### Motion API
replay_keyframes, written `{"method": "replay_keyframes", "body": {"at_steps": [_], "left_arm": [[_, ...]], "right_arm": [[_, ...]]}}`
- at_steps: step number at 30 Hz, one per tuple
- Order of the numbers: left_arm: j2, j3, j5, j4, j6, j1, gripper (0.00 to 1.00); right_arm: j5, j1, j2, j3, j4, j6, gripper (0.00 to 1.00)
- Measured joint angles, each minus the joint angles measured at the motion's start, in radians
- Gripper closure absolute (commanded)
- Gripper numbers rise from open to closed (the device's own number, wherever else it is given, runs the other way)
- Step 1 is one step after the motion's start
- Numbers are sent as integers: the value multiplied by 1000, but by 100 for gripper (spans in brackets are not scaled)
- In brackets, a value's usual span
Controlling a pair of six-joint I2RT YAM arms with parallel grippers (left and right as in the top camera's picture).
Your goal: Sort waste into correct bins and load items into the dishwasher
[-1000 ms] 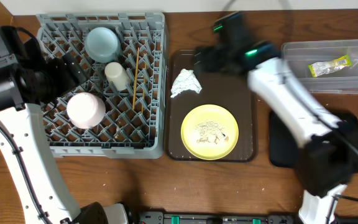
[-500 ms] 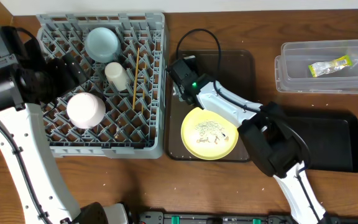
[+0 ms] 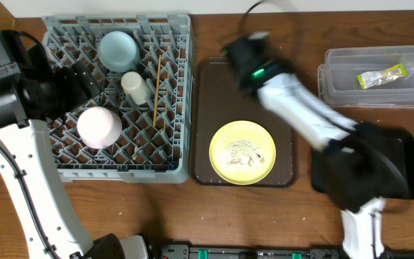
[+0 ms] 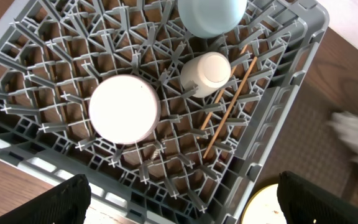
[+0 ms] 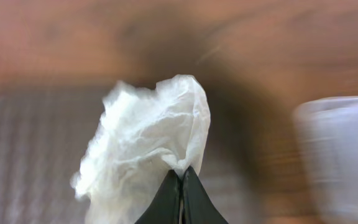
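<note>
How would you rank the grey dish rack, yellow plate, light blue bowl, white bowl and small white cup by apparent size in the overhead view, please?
1. dish rack
2. yellow plate
3. white bowl and light blue bowl: they look about alike, so I won't rank them
4. small white cup

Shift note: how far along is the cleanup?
Done: blue bowl, white bowl, cup and chopsticks sit in the rack; the packet lies in the clear tub. In hand: the right end effector pinches the white wrapper. Left: the yellow plate with scraps, on the brown tray.
</note>
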Motion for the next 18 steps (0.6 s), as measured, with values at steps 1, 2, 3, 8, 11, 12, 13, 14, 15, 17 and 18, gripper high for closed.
{"method": "replay_keyframes", "body": {"at_steps": [1, 2, 3, 8, 11, 12, 13, 14, 15, 17, 18], "left_arm": [[0, 0, 0, 0, 0, 0, 4], [0, 0, 0, 0, 0, 0, 4], [0, 0, 0, -1, 0, 0, 4], [0, 0, 0, 0, 0, 0, 4], [0, 0, 0, 0, 0, 0, 4], [0, 0, 0, 0, 0, 0, 4], [0, 0, 0, 0, 0, 0, 4], [0, 0, 0, 0, 0, 0, 4], [0, 0, 0, 0, 0, 0, 4], [0, 0, 0, 0, 0, 0, 4], [0, 0, 0, 0, 0, 0, 4]], "right_arm": [[10, -46, -59, 3, -32, 29, 99], [20, -108, -124, 7, -66, 60, 99], [24, -199, -185, 20, -119, 108, 99], [-44, -440, -203, 27, -312, 264, 99], [-86, -509, -174, 18, -365, 340, 99], [-100, -529, -167, 17, -371, 360, 99], [-111, -543, -163, 16, -370, 373, 99], [-120, -558, -161, 16, -370, 385, 99], [-127, -571, -161, 16, -370, 396, 85], [-138, -591, -161, 16, -364, 410, 45], [-140, -595, -161, 16, -355, 415, 19]]}}
